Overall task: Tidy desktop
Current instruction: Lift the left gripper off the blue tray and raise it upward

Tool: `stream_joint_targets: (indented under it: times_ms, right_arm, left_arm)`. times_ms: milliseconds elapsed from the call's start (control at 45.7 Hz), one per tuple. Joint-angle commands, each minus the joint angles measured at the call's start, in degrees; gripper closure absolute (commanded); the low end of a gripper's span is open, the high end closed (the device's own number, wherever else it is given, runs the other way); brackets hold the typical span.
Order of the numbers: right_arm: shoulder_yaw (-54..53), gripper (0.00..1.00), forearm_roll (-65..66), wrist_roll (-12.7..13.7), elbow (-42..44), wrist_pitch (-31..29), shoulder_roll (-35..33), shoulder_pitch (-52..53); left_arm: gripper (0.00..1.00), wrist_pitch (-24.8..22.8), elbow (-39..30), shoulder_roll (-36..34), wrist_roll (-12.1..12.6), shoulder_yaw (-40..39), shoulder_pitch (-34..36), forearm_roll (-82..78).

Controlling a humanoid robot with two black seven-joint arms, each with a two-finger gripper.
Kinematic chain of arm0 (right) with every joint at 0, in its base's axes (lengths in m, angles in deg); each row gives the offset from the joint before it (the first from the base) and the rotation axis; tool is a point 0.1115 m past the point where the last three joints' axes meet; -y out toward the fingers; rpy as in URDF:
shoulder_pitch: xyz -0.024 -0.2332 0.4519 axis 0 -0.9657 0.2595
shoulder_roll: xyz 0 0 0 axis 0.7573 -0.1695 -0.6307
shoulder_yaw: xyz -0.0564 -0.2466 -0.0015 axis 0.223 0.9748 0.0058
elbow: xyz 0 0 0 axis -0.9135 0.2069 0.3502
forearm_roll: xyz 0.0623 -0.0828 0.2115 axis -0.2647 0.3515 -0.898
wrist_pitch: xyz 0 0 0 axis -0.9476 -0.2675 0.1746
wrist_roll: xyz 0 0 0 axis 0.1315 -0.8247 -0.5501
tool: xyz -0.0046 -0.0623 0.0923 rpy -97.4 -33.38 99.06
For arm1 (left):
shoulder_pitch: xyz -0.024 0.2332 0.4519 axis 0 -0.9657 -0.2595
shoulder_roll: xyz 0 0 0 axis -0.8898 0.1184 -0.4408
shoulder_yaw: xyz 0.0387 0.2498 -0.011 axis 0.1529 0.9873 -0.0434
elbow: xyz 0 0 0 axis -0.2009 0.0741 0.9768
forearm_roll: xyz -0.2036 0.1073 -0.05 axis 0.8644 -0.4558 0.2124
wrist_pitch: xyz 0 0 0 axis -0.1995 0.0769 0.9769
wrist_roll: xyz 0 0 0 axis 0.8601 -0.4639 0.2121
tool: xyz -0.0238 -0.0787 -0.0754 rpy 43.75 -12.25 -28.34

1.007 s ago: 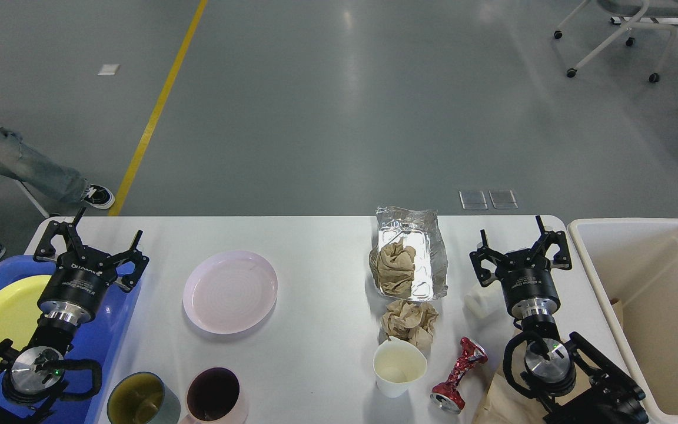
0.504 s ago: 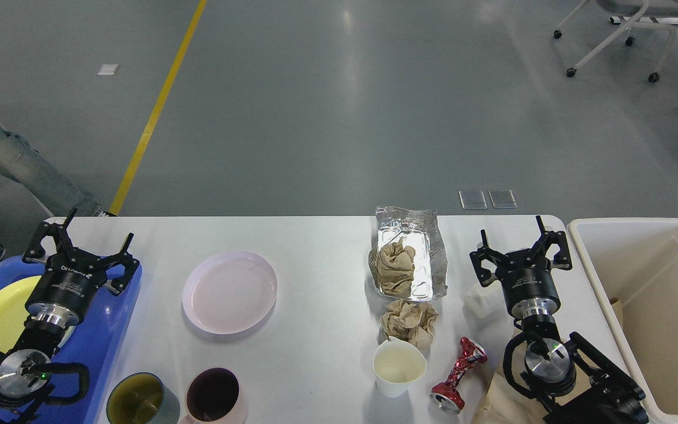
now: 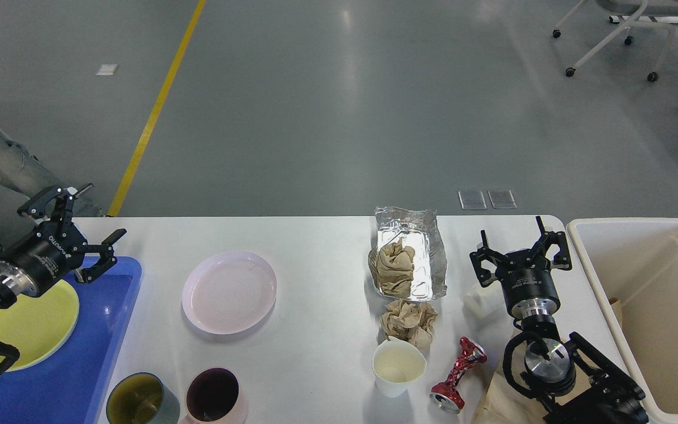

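the large white rounded desktop (image 3: 315,247) fills the foreground. on it, the round pale pink plate (image 3: 229,292) sits left of the crumpled foil tray (image 3: 411,252). left gripper (image 3: 74,232) and right gripper (image 3: 519,249) both hover empty, fingers spread apart.

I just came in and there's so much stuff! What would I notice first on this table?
Probably the shiny foil tray at the back edge of the white desktop, with crumpled brown paper inside it. Next, the crushed red can lying near the front, beside a white paper cup. On the left, a yellow plate glows in a blue tray.
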Motion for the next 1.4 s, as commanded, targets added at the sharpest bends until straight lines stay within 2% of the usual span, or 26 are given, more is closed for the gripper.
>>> stream_joint_targets:
  times_ms: [0, 131, 219, 328, 460, 569, 613, 854, 942, 1007, 1073, 1183, 1314, 1380]
  right_arm:
    - [0.0, 0.0, 0.0, 0.0, 0.0, 0.0, 0.0, 0.0]
    - [0.0, 0.0, -0.09, 0.0, 0.0, 0.0, 0.0, 0.0]
    - [0.0, 0.0, -0.09, 0.0, 0.0, 0.0, 0.0, 0.0]
    - [0.0, 0.0, -0.09, 0.0, 0.0, 0.0, 0.0, 0.0]
    - [0.0, 0.0, 0.0, 0.0, 0.0, 0.0, 0.0, 0.0]
    - [0.0, 0.0, -0.09, 0.0, 0.0, 0.0, 0.0, 0.0]
    - [0.0, 0.0, -0.09, 0.0, 0.0, 0.09, 0.0, 0.0]
    - [0.0, 0.0, -0.09, 0.0, 0.0, 0.0, 0.0, 0.0]
    - [0.0, 0.0, 0.0, 0.0, 0.0, 0.09, 0.0, 0.0]
    - [0.0, 0.0, 0.0, -0.08, 0.0, 0.0, 0.0, 0.0]
    - [0.0, 0.0, 0.0, 0.0, 0.0, 0.0, 0.0, 0.0]
    - [0.0, 0.0, 0.0, 0.0, 0.0, 0.0, 0.0, 0.0]
    - [0.0, 0.0, 0.0, 0.0, 0.09, 0.0, 0.0, 0.0]
    - [0.0, 0.0, 0.0, -0.08, 0.09, 0.0, 0.0, 0.0]
  left_arm:
    - [0.04, -5.35, -0.01, -4.28, -0.16, 27.25, 19.09, 0.04]
    - [0.04, -6.24, -0.01, -3.31, -0.08, 50.82, 34.57, -0.05]
    - [0.04, -6.32, -0.09, 0.72, 0.1, 63.81, 42.47, -0.05]
    - [0.04, -6.15, -1.32, 4.68, 0.89, 72.81, 49.34, -0.22]
    - [0.04, -6.41, -7.2, 10.48, 0.8, 85.82, 62.79, -0.22]
    - [0.04, -5.8, -18.71, 15.4, -0.25, 92.85, 71.32, 0.12]
    - [0.04, -5.54, -21.35, 17.51, -0.43, 94.53, 73.17, 0.39]
    - [0.04, -6.15, -25.93, 29.11, -0.25, 102.53, 83.98, 0.22]
    - [0.04, -6.24, -28.39, 32.98, 0.45, 103.23, 88.64, 0.3]
    - [0.04, -6.32, -32.68, 34.83, 1.41, 103.32, 92.5, 0.3]
    - [0.04, -6.32, -38.13, 35.53, 4.22, 103.32, 99.17, 0.39]
    - [0.04, -6.41, -43.94, 36.41, 12.3, 102.89, 107.53, 1.35]
    - [0.04, -9.39, -45.71, 39.66, 25.3, 102.01, 109.65, 4.26]
    - [0.04, -11.07, -45.97, 39.84, 28.74, 101.13, 110.0, 5.66]
